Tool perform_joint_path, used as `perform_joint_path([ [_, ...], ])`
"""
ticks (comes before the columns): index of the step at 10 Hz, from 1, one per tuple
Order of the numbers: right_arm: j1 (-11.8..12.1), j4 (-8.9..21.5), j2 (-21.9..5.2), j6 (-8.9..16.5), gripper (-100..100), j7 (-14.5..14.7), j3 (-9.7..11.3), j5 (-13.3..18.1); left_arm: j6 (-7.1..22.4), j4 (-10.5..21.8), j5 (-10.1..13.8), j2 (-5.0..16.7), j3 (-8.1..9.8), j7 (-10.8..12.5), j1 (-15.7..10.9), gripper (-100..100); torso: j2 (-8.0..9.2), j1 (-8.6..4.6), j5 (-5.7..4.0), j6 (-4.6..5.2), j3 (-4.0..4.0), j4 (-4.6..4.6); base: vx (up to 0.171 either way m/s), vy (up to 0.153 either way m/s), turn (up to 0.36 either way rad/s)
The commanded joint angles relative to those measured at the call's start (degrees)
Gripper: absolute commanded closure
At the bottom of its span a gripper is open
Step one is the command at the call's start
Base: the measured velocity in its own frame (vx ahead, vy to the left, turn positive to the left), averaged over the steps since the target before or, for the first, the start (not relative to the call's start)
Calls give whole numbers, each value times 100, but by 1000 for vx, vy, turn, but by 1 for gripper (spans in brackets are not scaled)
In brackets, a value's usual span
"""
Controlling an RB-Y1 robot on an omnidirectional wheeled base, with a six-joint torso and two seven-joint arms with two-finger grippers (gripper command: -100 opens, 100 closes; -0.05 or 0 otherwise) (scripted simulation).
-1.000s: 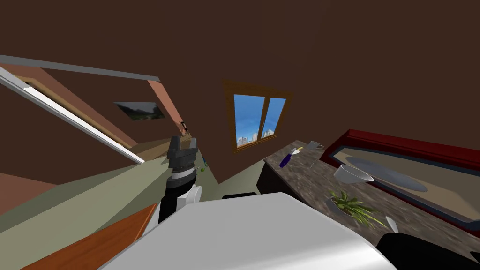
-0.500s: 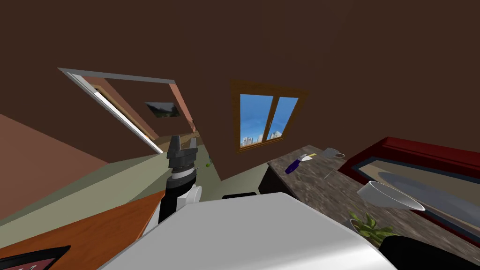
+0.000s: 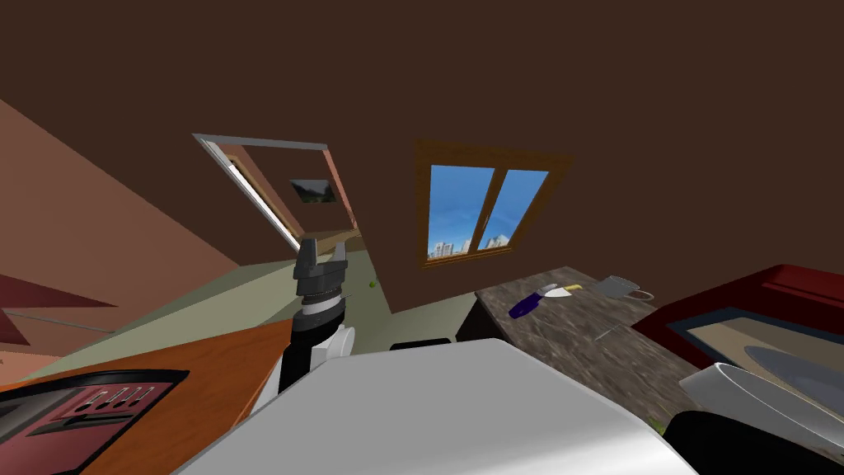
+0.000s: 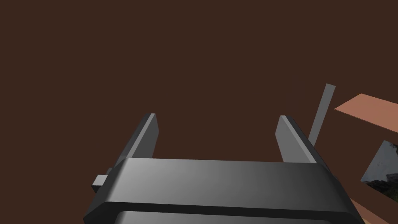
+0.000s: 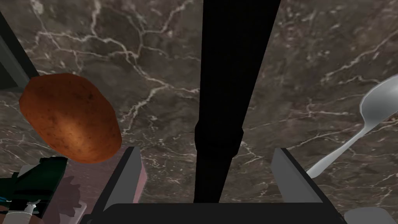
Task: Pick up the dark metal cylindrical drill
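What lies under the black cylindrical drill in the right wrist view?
Dark veined marble countertop shows on both sides of the drill. The strip directly beneath it is covered. The potato and spoon lie beside it, not under.

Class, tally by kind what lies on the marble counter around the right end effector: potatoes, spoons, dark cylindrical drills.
Potato: 1
Spoon: 1
Dark cylindrical drill: 1
Total: 3
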Motion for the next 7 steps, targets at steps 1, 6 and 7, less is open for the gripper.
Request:
perform_joint_path([
  [1,-171,24,143,-90,-100,-39,-47,-8,0,0,0,0,0,0,0,0,0,0,0,0,0,0,-59,-200,196],
  [6,-128,-464,-58,281,-100,-244,-415,306,0,0,0,-1,0,0,1,0,3,57,13,13,2,1,-35,-48,-21],
  [7,-94,-632,-172,456,-100,-351,-588,468,0,0,0,-1,0,0,1,0,6,60,14,14,4,2,-38,-6,-155],
])
